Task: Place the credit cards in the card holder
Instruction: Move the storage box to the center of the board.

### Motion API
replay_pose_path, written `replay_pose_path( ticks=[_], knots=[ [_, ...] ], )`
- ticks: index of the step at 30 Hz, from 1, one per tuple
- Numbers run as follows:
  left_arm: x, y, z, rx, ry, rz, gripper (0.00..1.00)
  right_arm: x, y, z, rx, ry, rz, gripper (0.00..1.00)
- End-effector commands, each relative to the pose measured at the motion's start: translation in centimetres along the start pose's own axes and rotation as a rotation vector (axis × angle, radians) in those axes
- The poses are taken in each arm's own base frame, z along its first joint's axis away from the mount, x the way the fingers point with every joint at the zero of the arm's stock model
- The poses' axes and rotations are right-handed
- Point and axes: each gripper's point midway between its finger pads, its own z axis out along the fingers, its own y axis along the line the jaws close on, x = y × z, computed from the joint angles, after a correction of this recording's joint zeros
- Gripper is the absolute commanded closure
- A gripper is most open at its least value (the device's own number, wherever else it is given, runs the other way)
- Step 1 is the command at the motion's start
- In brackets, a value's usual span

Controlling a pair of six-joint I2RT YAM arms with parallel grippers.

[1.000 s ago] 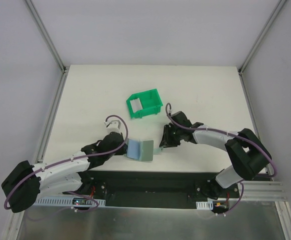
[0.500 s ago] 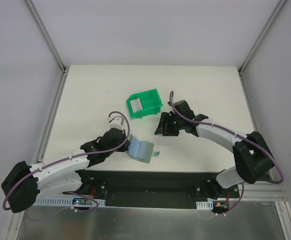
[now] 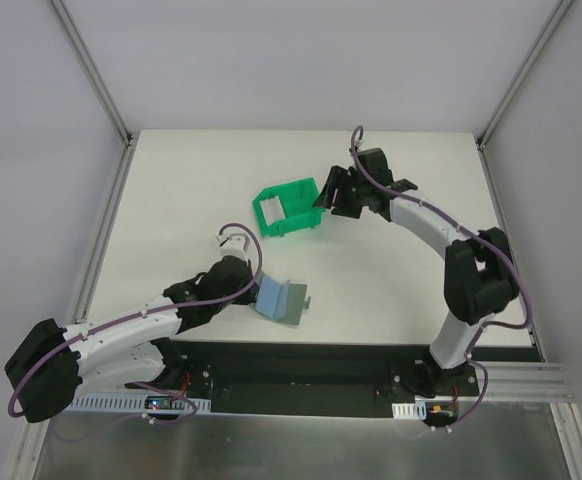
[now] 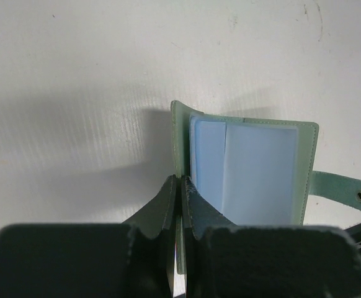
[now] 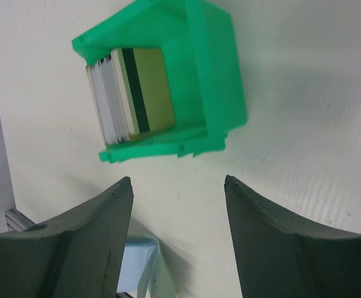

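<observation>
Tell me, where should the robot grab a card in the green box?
Probably the tan card at the end of the stack, by its free upper edge. The cards lean upright in the green bin, and its walls block the sides. So the open right pincer should come in through the bin's open top, one finger on each flat face.
</observation>
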Motion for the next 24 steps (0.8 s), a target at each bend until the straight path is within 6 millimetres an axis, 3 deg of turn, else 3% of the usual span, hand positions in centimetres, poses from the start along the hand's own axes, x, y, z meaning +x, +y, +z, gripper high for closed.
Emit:
replay_pose_path(
  ticks=[1, 12, 16, 24],
  knots=[
    [-1.2, -0.7, -0.5, 0.014, -0.027, -0.012, 1.00, -1.9, -0.6, 1.7, 0.024, 0.036, -0.023, 0.37],
    [-1.0, -0.5, -0.6, 0.014, -0.025, -0.018, 1.00, -3.4, -2.5, 5.7, 0.089, 0.080, -0.101, 0.42],
    [-1.2, -0.6, -0.7, 0.017, -0.030, -0.021, 1.00, -3.1, -3.2, 6.0, 0.113, 0.088, -0.128, 0.54],
    [-1.2, -0.8, -0.6, 0.016, -0.025, -0.015, 1.00, -2.9, -3.5, 5.4, 0.118, 0.091, -0.179, 0.65]
  ],
)
